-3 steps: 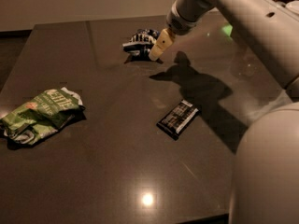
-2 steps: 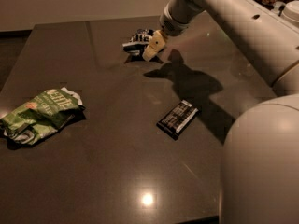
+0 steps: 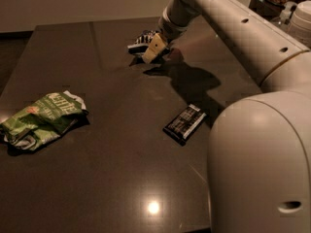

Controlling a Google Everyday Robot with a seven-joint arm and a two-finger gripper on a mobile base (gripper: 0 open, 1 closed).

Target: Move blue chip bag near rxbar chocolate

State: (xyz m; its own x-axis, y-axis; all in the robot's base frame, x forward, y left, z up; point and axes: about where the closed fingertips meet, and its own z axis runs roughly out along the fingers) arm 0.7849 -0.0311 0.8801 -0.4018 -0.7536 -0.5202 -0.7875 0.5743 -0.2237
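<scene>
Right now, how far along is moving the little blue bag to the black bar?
Nothing finished. The claw is at the small wrinkly blue-and-white chip bag on the far side of the dark table. Left: carrying it beside the flat black wrapped bar, lying apart.

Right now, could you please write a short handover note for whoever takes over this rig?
Tool: at the far side of the table, right at the blue chip bag; grasp not confirmed.
Rxbar chocolate: lying flat nearer the camera, well apart from the bag.
Green chip bag: at the left, not involved.
Done: approach to the bag.
Left: grasp the bag, carry it and set it beside the bar.
</scene>
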